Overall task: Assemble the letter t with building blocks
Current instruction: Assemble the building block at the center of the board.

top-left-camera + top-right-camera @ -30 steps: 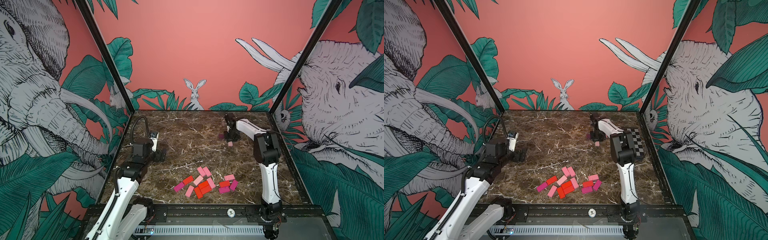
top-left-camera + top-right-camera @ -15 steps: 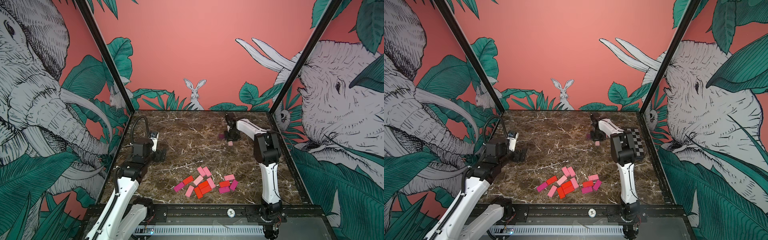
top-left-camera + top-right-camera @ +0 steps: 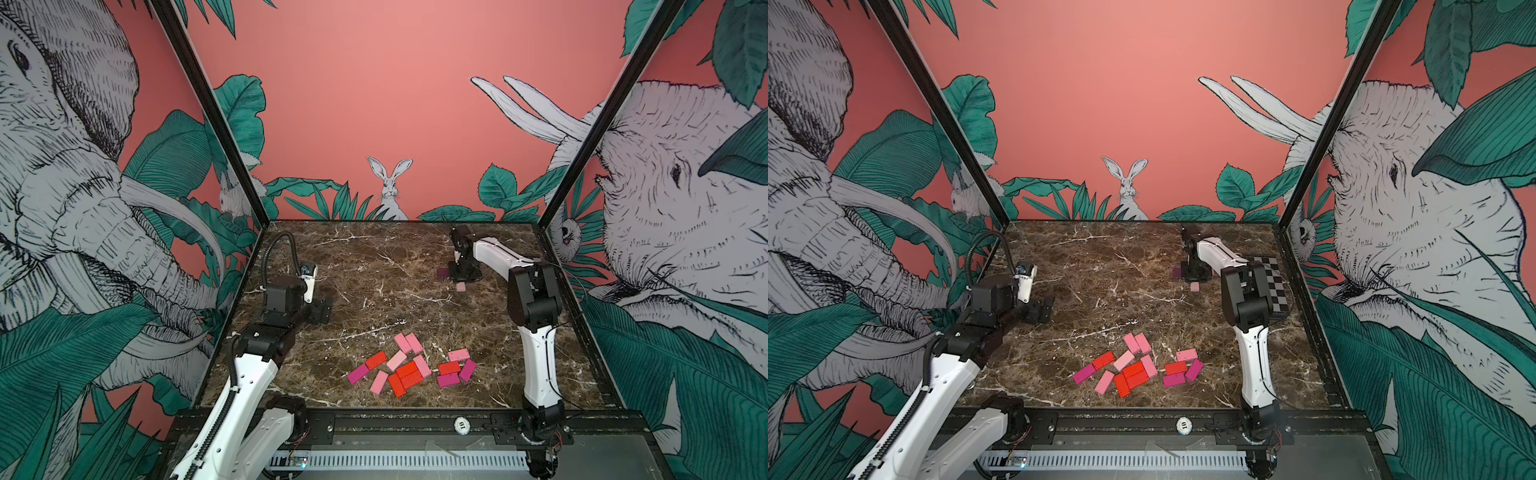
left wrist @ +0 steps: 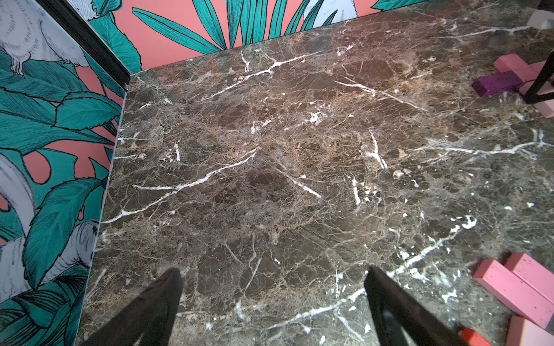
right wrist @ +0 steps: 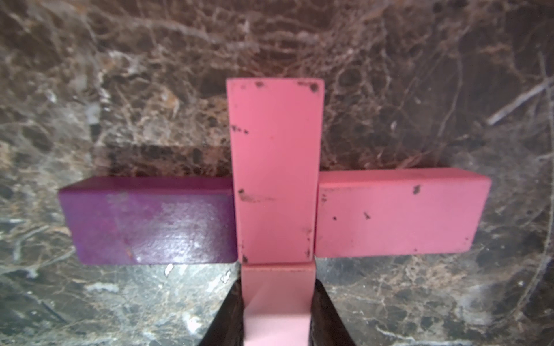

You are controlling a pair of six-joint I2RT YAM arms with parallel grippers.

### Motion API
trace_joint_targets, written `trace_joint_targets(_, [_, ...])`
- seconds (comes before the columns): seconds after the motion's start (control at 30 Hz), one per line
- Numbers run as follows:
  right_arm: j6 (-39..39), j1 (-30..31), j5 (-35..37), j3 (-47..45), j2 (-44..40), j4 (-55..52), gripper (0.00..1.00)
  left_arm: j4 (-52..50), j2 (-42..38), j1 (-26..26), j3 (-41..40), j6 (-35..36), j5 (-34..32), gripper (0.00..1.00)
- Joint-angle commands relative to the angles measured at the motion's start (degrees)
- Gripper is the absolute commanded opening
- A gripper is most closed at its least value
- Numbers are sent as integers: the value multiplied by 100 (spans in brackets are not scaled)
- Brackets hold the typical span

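In the right wrist view a cross of building blocks lies flat on the marble: a dark purple block (image 5: 150, 220), a pink block (image 5: 275, 167) set crosswise between, and another pink block (image 5: 395, 212). A light pink block (image 5: 277, 299) butts against the middle one's end, and my right gripper (image 5: 277, 287) is shut on it, a finger against each side. In both top views this gripper (image 3: 464, 272) is toward the back of the table, right of centre. My left gripper (image 3: 322, 309) hovers open and empty at the left (image 4: 274, 278). Several loose blocks (image 3: 409, 368) lie near the front.
A black-and-white checkered board (image 3: 1273, 282) lies by the right wall behind the right arm's elbow. Printed walls close in the table on three sides. Three pink blocks (image 4: 515, 284) of the loose pile show in the left wrist view.
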Motion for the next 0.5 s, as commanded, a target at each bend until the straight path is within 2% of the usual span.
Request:
trace_joint_targets(0.0, [75, -40, -6, -123, 160, 36, 33, -81, -4, 7, 50, 19, 61, 97])
trace_joint_targets(0.47, [87, -39, -107, -197, 101, 39, 42, -89, -25, 5, 51, 12, 75, 97])
